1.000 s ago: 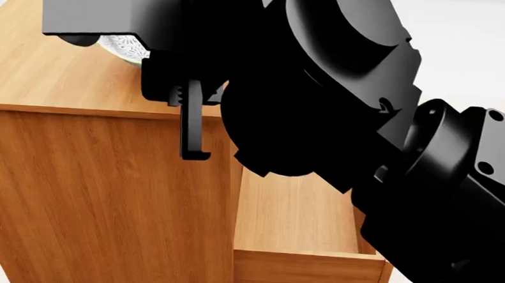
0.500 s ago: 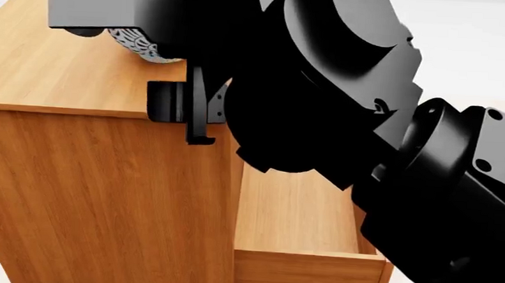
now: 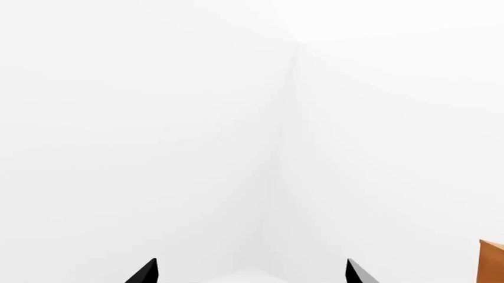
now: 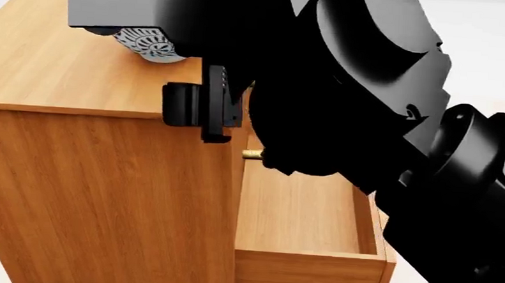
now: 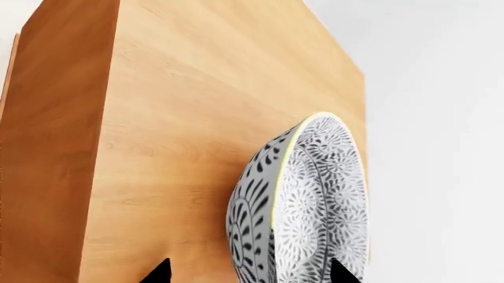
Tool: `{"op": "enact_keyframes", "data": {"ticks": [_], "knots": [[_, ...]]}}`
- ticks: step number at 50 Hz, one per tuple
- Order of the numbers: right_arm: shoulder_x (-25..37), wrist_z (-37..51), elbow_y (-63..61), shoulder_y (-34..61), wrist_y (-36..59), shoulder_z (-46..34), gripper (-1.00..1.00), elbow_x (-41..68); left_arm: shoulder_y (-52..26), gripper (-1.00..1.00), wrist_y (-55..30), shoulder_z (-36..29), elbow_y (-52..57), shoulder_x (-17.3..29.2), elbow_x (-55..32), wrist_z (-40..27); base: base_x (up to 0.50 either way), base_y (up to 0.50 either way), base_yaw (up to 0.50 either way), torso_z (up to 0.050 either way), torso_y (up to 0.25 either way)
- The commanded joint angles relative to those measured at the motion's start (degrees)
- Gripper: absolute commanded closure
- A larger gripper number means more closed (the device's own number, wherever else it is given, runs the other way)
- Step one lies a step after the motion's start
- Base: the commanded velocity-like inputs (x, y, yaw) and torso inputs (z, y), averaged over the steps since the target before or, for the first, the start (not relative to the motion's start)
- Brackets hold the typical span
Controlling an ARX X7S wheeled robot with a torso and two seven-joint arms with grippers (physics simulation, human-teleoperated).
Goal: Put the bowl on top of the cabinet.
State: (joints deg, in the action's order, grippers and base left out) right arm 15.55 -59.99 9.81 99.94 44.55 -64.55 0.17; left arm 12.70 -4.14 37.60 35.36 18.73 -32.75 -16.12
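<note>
patterned bowl (image 5: 303,206) over the cabinet (image 5: 189,106) top — drawer open.

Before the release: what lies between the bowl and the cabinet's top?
Nothing visible: in the right wrist view only bare wood lies beside the bowl on the cabinet. Contact itself cannot be told.

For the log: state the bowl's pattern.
Bowl: white with dense dark floral pattern; right wrist view.

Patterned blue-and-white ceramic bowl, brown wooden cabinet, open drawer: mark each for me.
Patterned blue-and-white ceramic bowl (image 5: 311,200): right wrist view, on its patterned inside near the rim.
Brown wood-grain cabinet (image 4: 60,63): head view, on its flat top.
Open drawer (image 4: 297,210): head view, on its bare inner floor.
</note>
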Motion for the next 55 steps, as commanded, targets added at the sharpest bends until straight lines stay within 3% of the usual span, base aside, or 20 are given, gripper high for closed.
{"op": "enact_keyframes", "data": {"ticks": [1,20,28,42,55], "knots": [[7.3,0.0,-9.1,-2.7,-0.4,1.6,-1.00,1.4,0.1,-1.00,0.0,-0.4,0.1,0.0,0.3,-0.1,0.00,0.00,0.00,0.000,0.000],[21.7,7.6,-37.8,-13.9,6.4,16.7,-1.00,8.5,0.0,-1.00,-0.1,-0.7,0.3,0.4,0.5,-0.4,0.00,0.00,0.00,0.000,0.000],[25.6,13.9,-49.2,-23.0,11.3,24.6,-1.00,12.4,-0.1,-1.00,0.0,-1.1,0.1,0.4,0.7,-0.3,0.00,0.00,0.00,0.000,0.000],[30.3,26.6,-62.8,-51.1,16.1,43.1,-1.00,21.5,0.2,-1.00,-0.1,-0.5,0.7,0.5,0.0,-0.7,0.00,0.00,0.00,0.000,0.000],[27.5,35.1,-67.5,-80.1,13.3,65.4,-1.00,28.3,0.6,-1.00,-0.3,-0.1,1.2,0.7,-0.7,-1.0,0.00,0.00,0.00,0.000,0.000]]}}
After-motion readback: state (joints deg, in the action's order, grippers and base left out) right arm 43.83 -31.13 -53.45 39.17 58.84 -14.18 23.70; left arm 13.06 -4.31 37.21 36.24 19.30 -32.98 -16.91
